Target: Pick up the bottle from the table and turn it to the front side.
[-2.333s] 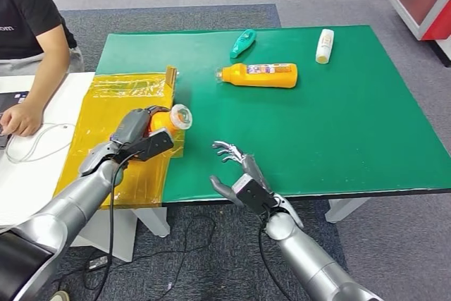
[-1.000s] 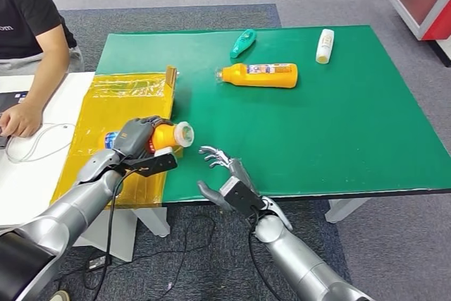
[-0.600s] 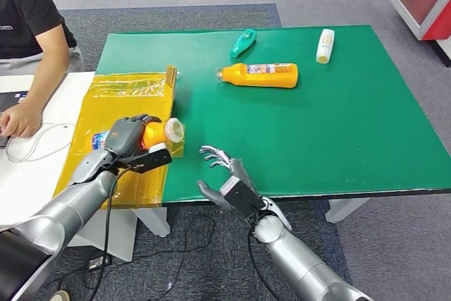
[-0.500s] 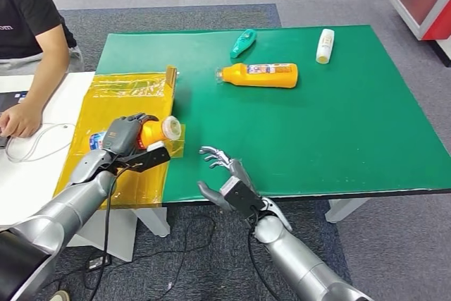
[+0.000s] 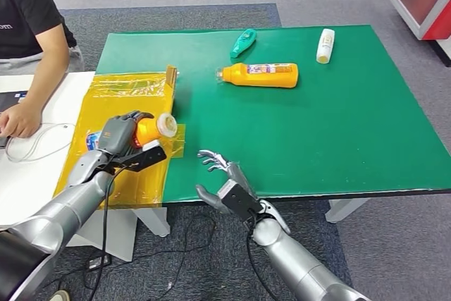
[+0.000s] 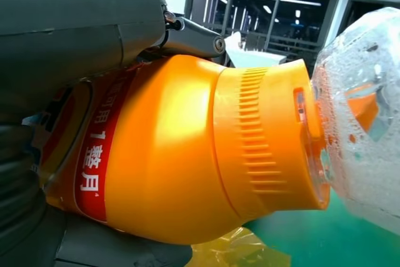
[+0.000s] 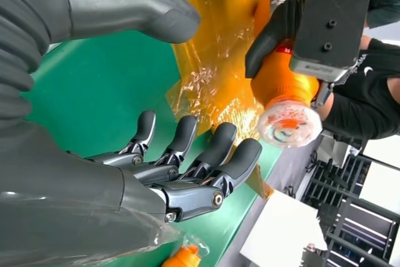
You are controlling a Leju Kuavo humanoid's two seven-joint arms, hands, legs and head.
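1. The orange bottle (image 5: 149,128) sits left of centre in the head view, lying sideways in the left hand (image 5: 120,137), up off the yellow plastic sheet (image 5: 106,111). Its clear cap (image 5: 167,125) points toward the middle of the frame.
2. Left wrist view is basically all bottle: orange body (image 6: 160,154), red label with white characters, ribbed neck, and a foamy see-through cap (image 6: 363,117). The left hand's fingers (image 6: 61,23) are wrapped around the body, so it's got a solid hold.
3. Right hand (image 5: 226,185) hovers at the lower middle of the head view, over the near edge of the green worktop (image 5: 345,118). Its fingers (image 7: 189,154) are spread apart, a bit curled, holding nothing.
4. The right wrist view catches the held bottle (image 7: 283,85) too, cap end facing the camera.
5. Further out on the worktop, upper middle: a second orange bottle (image 5: 261,74) lying flat, a teal bottle (image 5: 242,42) just behind it, and a white bottle (image 5: 324,45) toward the upper right.
6. A person (image 5: 27,26) in a black shirt sits at the upper left, one hand (image 5: 18,118) on a white desk (image 5: 32,174).
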